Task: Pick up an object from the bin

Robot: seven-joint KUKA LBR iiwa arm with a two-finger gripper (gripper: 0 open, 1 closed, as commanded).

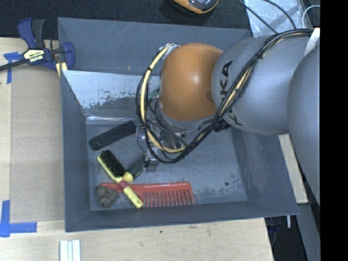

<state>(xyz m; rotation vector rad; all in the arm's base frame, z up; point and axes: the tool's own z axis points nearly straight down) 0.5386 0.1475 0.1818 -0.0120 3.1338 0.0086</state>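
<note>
The gripper (148, 156) is seen low over the left middle of the bin (75, 162), largely hidden beneath the arm's orange cover (187, 83), and whether it is open or closed cannot be told. It is placed just right of a black oblong bar (111, 135) and above a yellow-handled black brush (116, 172), which is laid across a red comb (166, 193) near a small brown lump (107, 197)

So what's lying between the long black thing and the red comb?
In the camera view, a yellow-handled brush lies between the long black thing and the red comb, its handle crossing the comb's left end.
</note>
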